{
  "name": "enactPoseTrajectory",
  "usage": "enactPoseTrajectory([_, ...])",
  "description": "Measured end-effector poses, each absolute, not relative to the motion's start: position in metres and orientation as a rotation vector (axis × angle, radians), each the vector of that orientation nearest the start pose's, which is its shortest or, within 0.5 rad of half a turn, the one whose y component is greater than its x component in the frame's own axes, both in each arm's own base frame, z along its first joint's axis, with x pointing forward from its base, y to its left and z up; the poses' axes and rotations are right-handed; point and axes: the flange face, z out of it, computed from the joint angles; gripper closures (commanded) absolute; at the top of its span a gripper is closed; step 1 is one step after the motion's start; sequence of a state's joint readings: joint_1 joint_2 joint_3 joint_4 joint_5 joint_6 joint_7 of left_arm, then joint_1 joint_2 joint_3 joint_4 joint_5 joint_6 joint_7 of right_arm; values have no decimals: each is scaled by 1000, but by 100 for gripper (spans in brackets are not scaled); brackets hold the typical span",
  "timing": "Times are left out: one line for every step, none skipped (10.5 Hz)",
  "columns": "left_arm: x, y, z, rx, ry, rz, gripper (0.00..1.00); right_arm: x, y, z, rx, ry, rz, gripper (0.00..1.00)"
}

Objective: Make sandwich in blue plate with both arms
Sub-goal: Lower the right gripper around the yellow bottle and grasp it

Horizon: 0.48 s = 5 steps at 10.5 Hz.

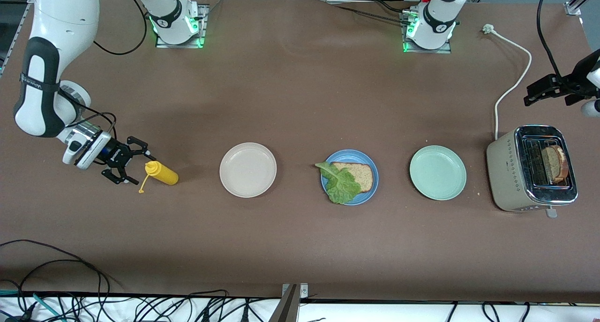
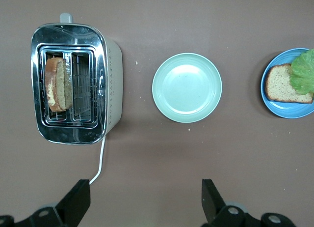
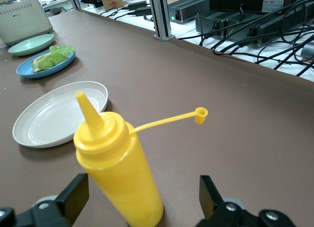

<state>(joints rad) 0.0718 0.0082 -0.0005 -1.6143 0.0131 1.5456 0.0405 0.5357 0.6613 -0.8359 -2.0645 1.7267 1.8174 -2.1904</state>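
The blue plate (image 1: pixel 370 189) lies mid-table with one brown bread slice (image 1: pixel 357 175) on it and a green lettuce leaf (image 1: pixel 341 184) over the slice's end toward the right arm. The left wrist view shows the plate (image 2: pixel 287 108), slice (image 2: pixel 280 84) and leaf (image 2: pixel 304 70) too. More bread (image 1: pixel 555 164) stands in a toaster slot. My left gripper (image 1: pixel 532 93) hangs open and empty above the table beside the toaster (image 2: pixel 113 74). My right gripper (image 1: pixel 124 166) is open, its fingers either side of an upright yellow squeeze bottle (image 3: pixel 120 173) without touching it.
An off-white plate (image 1: pixel 248 169) and a mint-green plate (image 1: pixel 438 172) flank the blue one. The silver toaster (image 1: pixel 508 172) sits at the left arm's end, its white cord (image 1: pixel 513 78) running toward the bases. The bottle's cap (image 3: pixel 201 115) hangs open on its tether.
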Motion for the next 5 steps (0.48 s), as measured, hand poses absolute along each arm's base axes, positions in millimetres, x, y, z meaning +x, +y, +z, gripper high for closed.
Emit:
enactPoseTrajectory([551, 41, 597, -3130, -48, 121, 0, 574, -82, 192, -2127, -988, -1030, 0])
enactPoseTrajectory([551, 41, 597, -3130, -48, 121, 0, 577, -78, 191, -2120, -990, -1039, 0])
enactPoseTrajectory([551, 41, 597, -3130, -48, 121, 0, 578, -74, 188, -2113, -987, -1042, 0])
enactPoseTrajectory([551, 41, 597, -3130, -48, 121, 0, 578, -71, 184, -2110, -982, -1047, 0])
enactPoseTrajectory([551, 41, 597, -3130, -48, 121, 0, 578, -69, 179, -2110, -983, -1053, 0])
